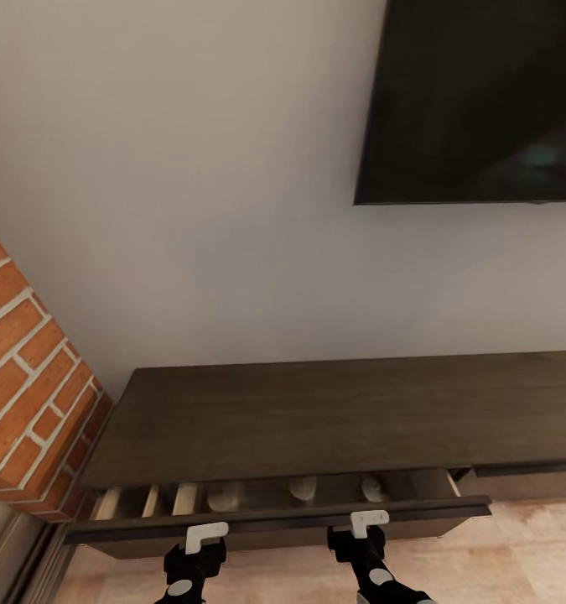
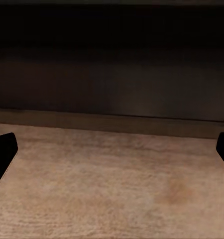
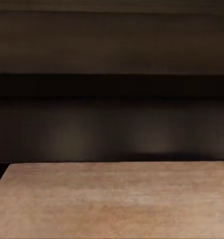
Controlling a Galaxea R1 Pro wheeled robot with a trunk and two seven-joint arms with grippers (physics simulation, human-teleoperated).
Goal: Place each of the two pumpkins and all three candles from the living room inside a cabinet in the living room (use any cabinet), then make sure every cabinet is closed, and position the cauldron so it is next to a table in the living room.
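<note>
Cabinet (image 1: 316,411): top drawer (image 1: 274,512) stood ajar, pale candles (image 1: 302,487) inside. Left gripper (image 1: 205,537), right gripper (image 1: 366,522) at its front; finger spread indeterminable. Step judged: closing; next, an even push inward

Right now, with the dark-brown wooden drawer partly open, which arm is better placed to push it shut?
Neither clearly: the left pincer and right pincer both sit at the partly open dark-brown drawer's front edge, either side of its middle. Both together would likely push it straightest; the beige candles lie inside.
</note>
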